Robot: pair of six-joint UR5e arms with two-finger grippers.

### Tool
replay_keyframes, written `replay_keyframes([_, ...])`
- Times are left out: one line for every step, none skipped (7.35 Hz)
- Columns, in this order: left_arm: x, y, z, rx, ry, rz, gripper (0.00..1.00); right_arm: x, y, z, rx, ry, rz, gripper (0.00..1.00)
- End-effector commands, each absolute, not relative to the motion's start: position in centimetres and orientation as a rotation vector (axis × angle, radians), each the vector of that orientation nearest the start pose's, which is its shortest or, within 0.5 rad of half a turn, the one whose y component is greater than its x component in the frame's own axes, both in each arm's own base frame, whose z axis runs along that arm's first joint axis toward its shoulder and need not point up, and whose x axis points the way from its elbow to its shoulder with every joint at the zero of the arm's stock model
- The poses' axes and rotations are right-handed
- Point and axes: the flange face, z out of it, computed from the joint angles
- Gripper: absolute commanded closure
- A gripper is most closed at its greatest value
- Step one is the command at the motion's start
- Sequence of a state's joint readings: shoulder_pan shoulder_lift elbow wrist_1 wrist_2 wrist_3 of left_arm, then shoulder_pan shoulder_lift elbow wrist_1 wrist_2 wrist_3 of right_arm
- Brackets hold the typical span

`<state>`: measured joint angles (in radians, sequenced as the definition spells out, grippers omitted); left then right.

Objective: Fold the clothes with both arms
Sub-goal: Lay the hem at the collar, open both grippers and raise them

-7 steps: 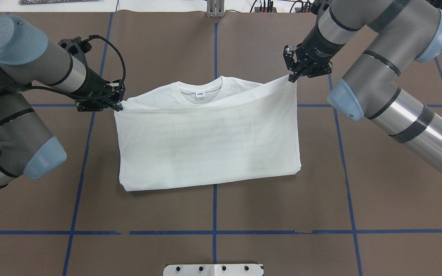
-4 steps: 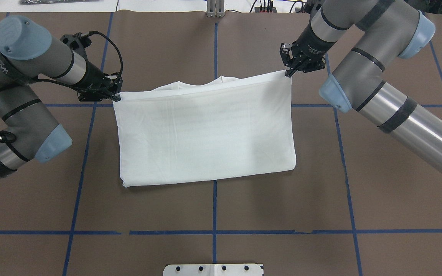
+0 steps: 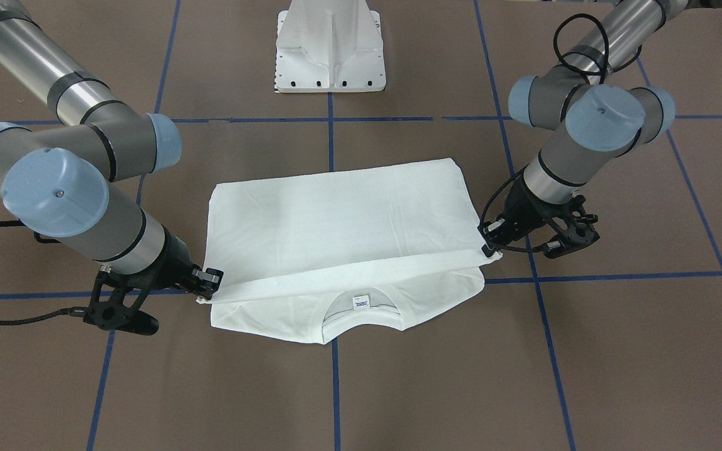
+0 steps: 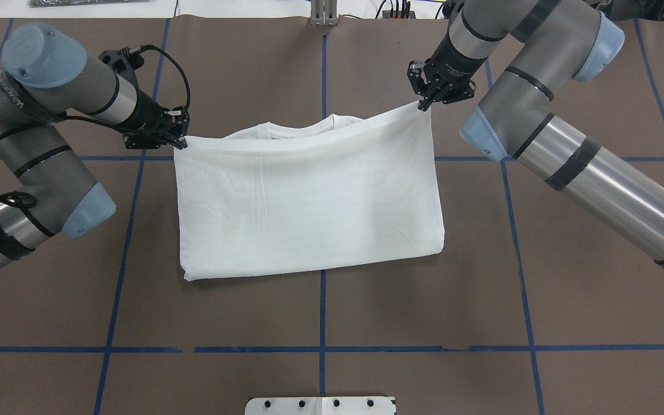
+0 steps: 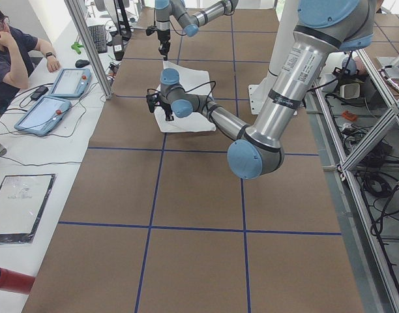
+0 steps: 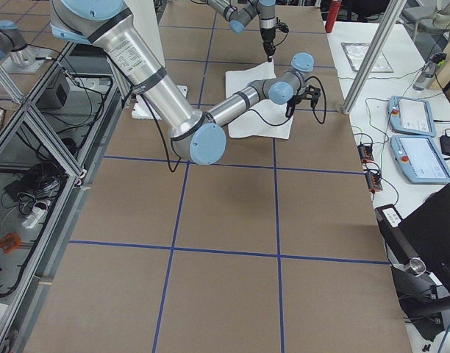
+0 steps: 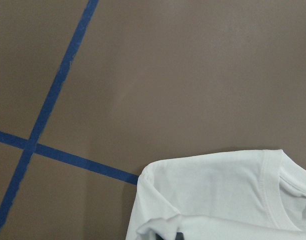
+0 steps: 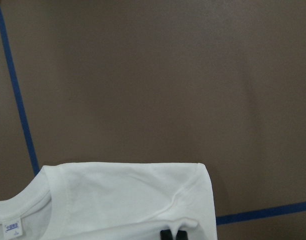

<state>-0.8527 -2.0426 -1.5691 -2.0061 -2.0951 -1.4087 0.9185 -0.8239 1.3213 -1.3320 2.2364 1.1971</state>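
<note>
So my left gripper point(image 4: 178, 141) and right gripper point(image 4: 423, 104) are each pinched tight on a corner of the white T-shirt point(image 4: 309, 202), holding its doubled-over edge near the collar point(image 4: 303, 124) while the rest lies flat mid table point(image 4: 332, 311).

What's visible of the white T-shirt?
The white T-shirt, soft knit by its look, lies on the brown table folded roughly in half. Its top layer's edge is pinched at each corner by the left tool and right tool and stretched just short of the ribbed collar, whose small label shows.
</note>
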Motion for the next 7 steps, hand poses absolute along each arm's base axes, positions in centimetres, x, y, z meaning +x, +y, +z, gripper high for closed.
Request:
replay_keyframes([38.6,-56.7,34.4,-0.008,1.0,-0.403,1.0,-42.8,-64.3,28.7,-0.073,-0.911,0.253,1.0])
replay_keyframes([39.4,-57.7,34.0,-0.013,0.997,-0.409,1.0,-43.1,-64.2,28.5,-0.074,-0.912,0.249,1.0])
replay_keyframes([39.7,-58.0,34.2,-0.008,0.988,-0.416,1.0,-43.8,-63.6,28.6,-0.077,-0.912,0.236,1.0])
replay_keyframes([39.7,-58.2,34.2,0.009,0.981,-0.426,1.0,-44.0,-63.4,28.9,-0.082,-0.909,0.234,1.0])
replay_keyframes([39.7,-58.3,34.2,0.015,0.978,-0.427,1.0,-43.9,-63.3,29.1,-0.082,-0.907,0.235,1.0])
replay_keyframes([39.7,-58.5,34.1,0.019,0.977,-0.432,0.78,-43.9,-63.4,29.4,-0.082,-0.904,0.237,0.68])
replay_keyframes([39.7,-58.7,33.6,0.041,0.975,-0.441,0.06,-44.4,-63.1,29.0,-0.057,-0.896,0.236,0.01])
